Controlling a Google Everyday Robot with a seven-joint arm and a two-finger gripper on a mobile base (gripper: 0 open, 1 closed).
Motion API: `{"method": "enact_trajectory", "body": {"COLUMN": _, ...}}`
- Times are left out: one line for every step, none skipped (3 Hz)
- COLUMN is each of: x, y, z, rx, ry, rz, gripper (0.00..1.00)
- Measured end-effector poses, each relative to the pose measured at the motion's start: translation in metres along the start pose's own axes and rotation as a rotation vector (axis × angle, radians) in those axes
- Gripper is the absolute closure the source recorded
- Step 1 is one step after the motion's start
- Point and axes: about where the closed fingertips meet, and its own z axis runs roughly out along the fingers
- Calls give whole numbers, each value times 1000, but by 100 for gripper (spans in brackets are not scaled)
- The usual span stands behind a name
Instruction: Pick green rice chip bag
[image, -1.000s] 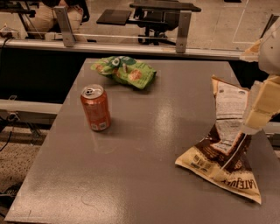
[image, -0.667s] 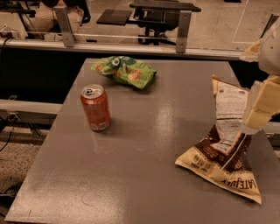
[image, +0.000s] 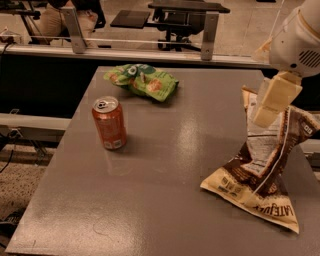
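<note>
The green rice chip bag (image: 142, 80) lies flat at the far middle of the grey table (image: 165, 165), bright green with orange chip pictures. My gripper (image: 272, 100) is cream-coloured and hangs at the right side of the view, above the upper part of the brown and cream bag (image: 265, 160). It is well to the right of the green bag and a little nearer, and it touches neither bag as far as I can see. It holds nothing that I can see.
An orange soda can (image: 109, 122) stands upright at the left of the table, in front of the green bag. The large brown and cream bag lies at the right edge. A rail (image: 140, 52) and an office chair (image: 185, 20) are behind the table.
My gripper has moved a little to the left, over the brown and cream bag. The bags and the can have not moved.
</note>
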Motion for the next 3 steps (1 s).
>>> {"method": "enact_trajectory", "body": {"x": -26, "y": -24, "z": 21, "rx": -19, "ry": -61, "rz": 0, "gripper": 0}}
{"method": "enact_trajectory", "body": {"x": -58, "y": -51, "z": 47, "rx": -25, "ry": -93, "rz": -4, "gripper": 0}}
{"method": "enact_trajectory", "body": {"x": -92, "y": -74, "z": 75, "rx": -32, "ry": -106, "rz": -15, "gripper": 0}}
